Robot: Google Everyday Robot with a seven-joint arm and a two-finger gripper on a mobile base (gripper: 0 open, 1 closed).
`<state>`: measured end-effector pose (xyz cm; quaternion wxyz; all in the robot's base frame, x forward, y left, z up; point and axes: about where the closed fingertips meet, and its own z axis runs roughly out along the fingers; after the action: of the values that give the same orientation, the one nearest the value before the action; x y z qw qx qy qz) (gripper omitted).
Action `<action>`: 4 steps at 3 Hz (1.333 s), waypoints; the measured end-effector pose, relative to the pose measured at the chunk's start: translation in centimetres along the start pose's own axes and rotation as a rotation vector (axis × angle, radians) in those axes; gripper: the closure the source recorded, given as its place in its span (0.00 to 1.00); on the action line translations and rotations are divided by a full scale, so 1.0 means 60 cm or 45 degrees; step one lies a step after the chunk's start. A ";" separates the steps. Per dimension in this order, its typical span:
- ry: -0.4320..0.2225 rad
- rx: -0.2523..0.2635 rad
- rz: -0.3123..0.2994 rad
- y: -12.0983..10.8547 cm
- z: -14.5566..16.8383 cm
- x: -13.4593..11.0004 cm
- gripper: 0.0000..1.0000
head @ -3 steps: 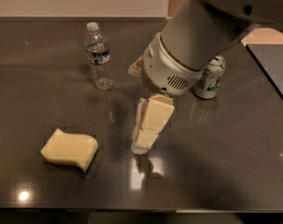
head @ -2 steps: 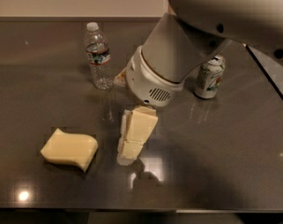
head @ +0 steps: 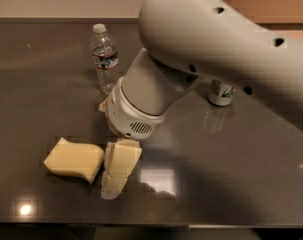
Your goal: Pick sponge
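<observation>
The sponge [head: 74, 159] is a pale yellow foam block with wavy sides, lying flat on the dark table [head: 231, 179] at the front left. My gripper [head: 113, 184] hangs from the large white arm and points down just to the right of the sponge, its pale segmented fingers [head: 120, 166] close beside the sponge's right edge. The fingertips are near the table surface. Nothing is visibly held.
A clear water bottle [head: 105, 58] stands upright at the back, behind my arm. A soda can [head: 220, 93] stands at the right, partly hidden by the arm. The table's front edge runs along the bottom of the view.
My arm has swung left and toward the front, bringing the gripper from mid-table to right beside the sponge. The sponge, bottle and can have not moved.
</observation>
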<state>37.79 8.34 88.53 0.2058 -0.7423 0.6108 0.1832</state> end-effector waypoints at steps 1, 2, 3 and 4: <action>-0.031 -0.031 -0.003 0.005 0.040 -0.016 0.00; -0.054 -0.047 -0.003 0.008 0.064 -0.030 0.00; -0.089 -0.038 -0.008 0.008 0.088 -0.046 0.00; -0.105 -0.036 -0.011 0.006 0.110 -0.060 0.00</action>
<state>36.65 14.76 84.77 0.2211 -0.7395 0.5961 0.2214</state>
